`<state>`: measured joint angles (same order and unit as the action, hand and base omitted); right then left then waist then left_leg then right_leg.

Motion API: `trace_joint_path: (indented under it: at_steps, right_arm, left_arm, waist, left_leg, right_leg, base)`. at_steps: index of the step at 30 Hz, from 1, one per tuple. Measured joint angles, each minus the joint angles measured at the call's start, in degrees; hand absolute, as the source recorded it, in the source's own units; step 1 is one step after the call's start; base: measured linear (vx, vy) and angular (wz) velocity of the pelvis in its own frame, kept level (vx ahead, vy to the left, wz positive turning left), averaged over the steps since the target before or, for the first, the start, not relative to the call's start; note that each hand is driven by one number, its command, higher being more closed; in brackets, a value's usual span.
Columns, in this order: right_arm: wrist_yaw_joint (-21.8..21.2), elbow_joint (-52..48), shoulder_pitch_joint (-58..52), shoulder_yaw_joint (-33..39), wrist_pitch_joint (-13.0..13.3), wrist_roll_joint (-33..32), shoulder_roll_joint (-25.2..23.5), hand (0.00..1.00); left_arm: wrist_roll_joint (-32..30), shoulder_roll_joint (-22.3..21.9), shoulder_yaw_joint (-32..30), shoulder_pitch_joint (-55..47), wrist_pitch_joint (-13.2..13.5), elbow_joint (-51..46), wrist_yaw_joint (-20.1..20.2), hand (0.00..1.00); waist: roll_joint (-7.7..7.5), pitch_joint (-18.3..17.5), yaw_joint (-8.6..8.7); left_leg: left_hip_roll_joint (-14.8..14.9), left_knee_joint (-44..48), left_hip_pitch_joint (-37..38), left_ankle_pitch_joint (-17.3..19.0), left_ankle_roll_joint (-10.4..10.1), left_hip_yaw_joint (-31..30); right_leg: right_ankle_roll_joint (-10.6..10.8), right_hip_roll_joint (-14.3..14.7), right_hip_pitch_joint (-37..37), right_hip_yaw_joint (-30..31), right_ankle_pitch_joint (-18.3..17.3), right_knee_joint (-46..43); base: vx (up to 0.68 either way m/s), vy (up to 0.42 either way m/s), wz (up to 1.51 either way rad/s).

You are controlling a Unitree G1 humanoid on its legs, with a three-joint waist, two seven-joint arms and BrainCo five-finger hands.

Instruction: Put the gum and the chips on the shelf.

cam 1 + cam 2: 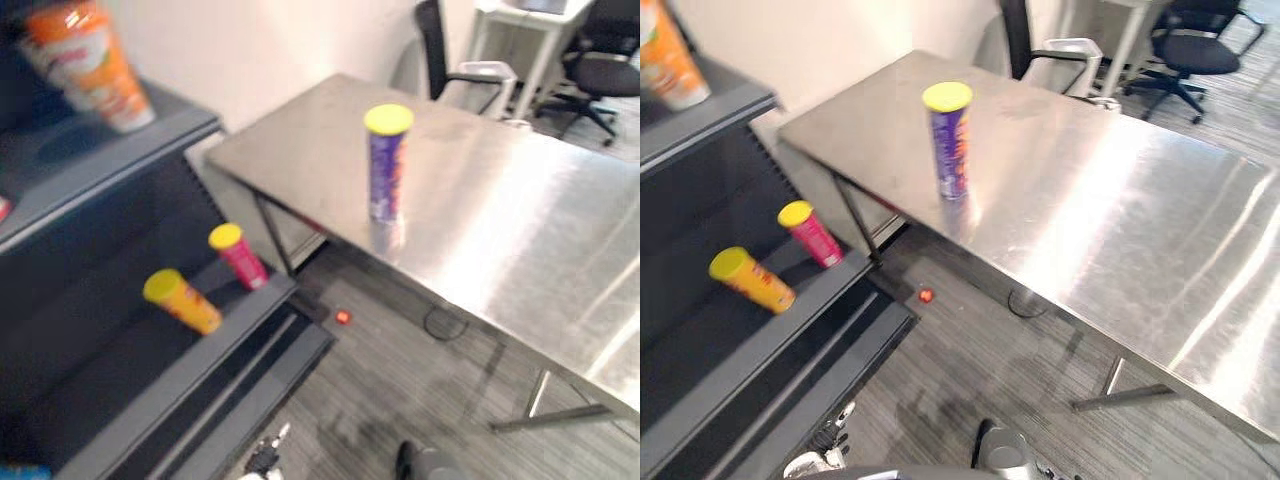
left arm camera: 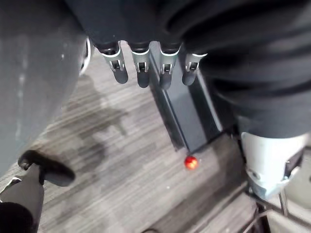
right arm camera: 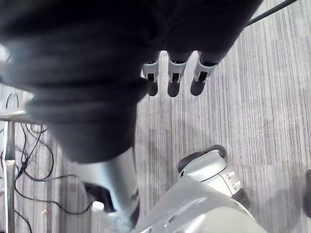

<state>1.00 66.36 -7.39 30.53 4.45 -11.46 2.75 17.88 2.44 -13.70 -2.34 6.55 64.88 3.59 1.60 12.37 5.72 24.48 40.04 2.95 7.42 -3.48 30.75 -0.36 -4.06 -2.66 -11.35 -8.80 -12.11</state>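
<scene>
Chips can (image 1: 388, 165), purple with a yellow lid, stands upright on the steel table (image 1: 520, 230), near the table edge that faces the shelf (image 1: 200, 370). Nothing touches it.

Shelf is dark, just beside the table's end. Lower board holds a yellow can (image 1: 182, 300) and a pink can (image 1: 238, 255), close together, not touching. They stand upright. Orange can (image 1: 90, 65) is on the upper board.

Small red object (image 1: 343, 317) is on the floor between shelf base and table legs; can't tell what it is.

Left hand (image 2: 141, 68) hangs over the floor by the shelf base, fingers relaxed, holding nothing. Right hand (image 3: 175, 80) hangs over bare floor, fingers relaxed, also empty.

Office chair (image 1: 445, 60) sits behind the table's far end.
</scene>
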Motion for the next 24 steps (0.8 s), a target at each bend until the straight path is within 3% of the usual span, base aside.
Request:
trace_joint_path:
  at_steps: [1, 3, 6, 8, 9, 12, 15, 24]
  right_arm:
    - [0.14, 0.00, -0.08, 0.01, 0.14, -0.26, 0.27, 0.00]
    - [0.45, 0.12, -0.83, 0.02, 0.27, -0.32, 0.70, 0.00]
    - [1.08, -0.13, -0.60, 0.19, 1.16, -0.29, 1.11, 0.00]
    - [1.15, -0.20, -0.54, 0.21, 1.31, -0.28, 1.94, 0.00]
    - [1.15, -0.16, -0.56, 0.47, 1.33, -0.27, 2.26, 0.00]
    - [0.97, -0.17, -1.29, 1.75, 1.14, -0.05, -0.76, 0.00]
    - [0.92, -0.17, -1.54, 2.81, 0.99, -0.13, -2.12, 0.00]
    - [-0.36, 0.13, -1.51, 4.18, 0.96, -2.15, -2.00, 0.00]
  left_arm:
    - [0.01, 0.00, 0.55, -0.12, 0.41, 0.01, -0.07, 0.00]
    - [0.00, 0.05, 1.25, -0.44, 0.53, 0.04, -0.38, 0.00]
    - [0.00, 0.00, 1.51, -0.72, 0.81, -0.14, -0.72, 0.00]
    - [-0.01, -0.77, 1.37, -1.27, 0.79, 0.40, -0.88, 0.00]
    - [0.06, -1.20, 1.13, -1.49, 0.82, 0.50, -0.94, 0.00]
    - [-0.27, -0.03, 0.42, -1.39, 0.78, 1.01, -0.91, 0.00]
    - [-0.86, 0.35, 0.26, -1.48, 0.73, 1.17, -0.95, 0.00]
    - [-3.07, 0.35, -0.80, -1.92, 0.83, 1.24, -0.86, 0.00]
  waist:
    - [0.00, 0.00, -0.19]
    - [0.06, 0.02, -0.38]
    - [0.64, -0.04, -1.36]
    - [2.16, -0.64, -1.46]
    - [2.95, -0.72, -1.48]
    - [0.34, -1.97, -1.48]
    - [-0.68, -2.48, -1.61]
    - [-0.62, -3.36, -2.89]
  left_leg:
    - [-4.17, -1.99, -1.51, 3.38, -1.68, -6.38]
    - [-7.61, -8.06, -1.91, 5.04, -2.54, -10.44]
    - [-11.12, -21.23, -3.63, 4.71, -2.86, -19.03]
    - [-12.56, -27.50, -4.40, 0.86, -3.30, -23.56]
    - [-12.46, -28.75, -4.29, 0.39, -4.90, -23.64]
    - [-16.38, -31.66, -1.83, 0.55, -3.54, -19.53]
    - [-19.29, -34.72, 0.35, 0.11, -2.83, -17.16]
    - [-19.44, -38.22, 4.36, 0.11, -2.74, -14.21]
  right_leg:
    - [-0.15, 0.08, 0.40, 2.63, 0.15, 0.24]
    - [-0.16, 0.43, 1.89, 5.58, 0.39, 0.81]
    - [1.60, 1.49, 1.46, 11.15, 1.03, 2.03]
    - [3.66, 2.49, 0.58, 14.50, 1.78, 2.43]
    - [4.08, 2.91, 0.54, 15.21, 1.89, 2.51]
    - [7.15, -1.20, 1.82, 17.81, 3.64, 5.91]
    - [8.55, -3.86, 2.59, 18.30, 4.54, 7.96]
    - [8.61, -3.04, 3.32, 18.90, 4.73, 8.86]
  base:
    - [0.08, 0.012, -1.15]
    - [0.09, 0.055, -1.06]
    - [0.07, 0.147, -1.04]
    - [0.10, 0.275, -0.93]
    - [0.14, 0.298, -0.73]
    - [0.14, 0.257, -0.36]
    - [0.14, 0.244, -0.21]
    - [0.04, 0.017, -0.19]
